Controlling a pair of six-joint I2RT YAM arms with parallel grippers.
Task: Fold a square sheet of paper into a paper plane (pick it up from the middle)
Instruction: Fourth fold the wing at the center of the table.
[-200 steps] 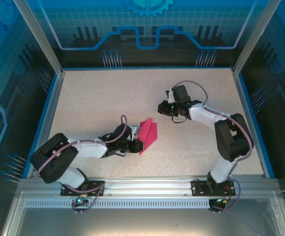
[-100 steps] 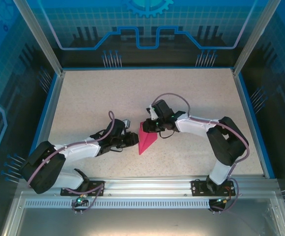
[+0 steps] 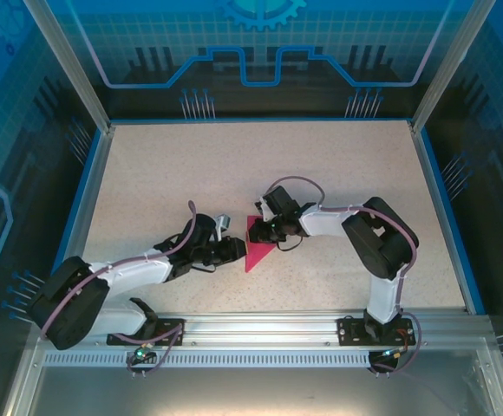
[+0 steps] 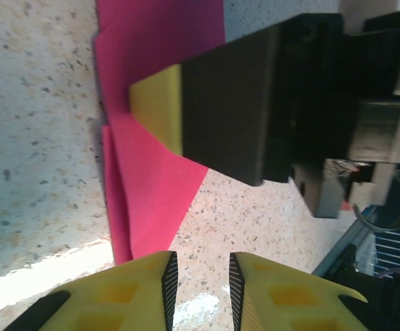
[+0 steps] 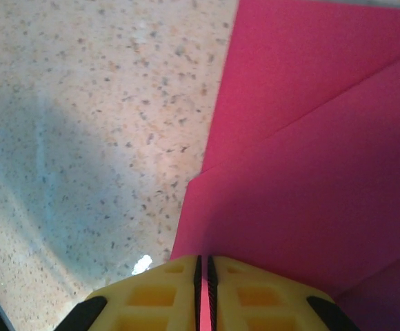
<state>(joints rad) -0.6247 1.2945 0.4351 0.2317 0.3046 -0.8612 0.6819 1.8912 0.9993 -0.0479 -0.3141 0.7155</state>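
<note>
The magenta sheet of paper (image 3: pixel 258 254) lies mid-table, folded into a narrow pointed wedge with layered flaps (image 5: pixel 310 172). My right gripper (image 3: pixel 265 230) rests on its far end, jaws shut, tips (image 5: pixel 202 261) pressed down on the top layer. In the left wrist view one of its yellow fingers (image 4: pixel 157 103) lies flat on the paper (image 4: pixel 155 186). My left gripper (image 3: pixel 237 250) sits just left of the wedge, low over the table. It is slightly open (image 4: pixel 200 265), with bare table between the pads.
A speckled beige tabletop (image 3: pixel 173 173) stretches free to the back and both sides. A blue raised rim (image 3: pixel 85 199) bounds it, and an aluminium rail (image 3: pixel 260 329) with both arm bases runs along the near edge.
The right arm swung in from the back right and set its shut gripper on the paper. The left gripper let go of the paper's left edge, and the paper lies flatter and narrower.
</note>
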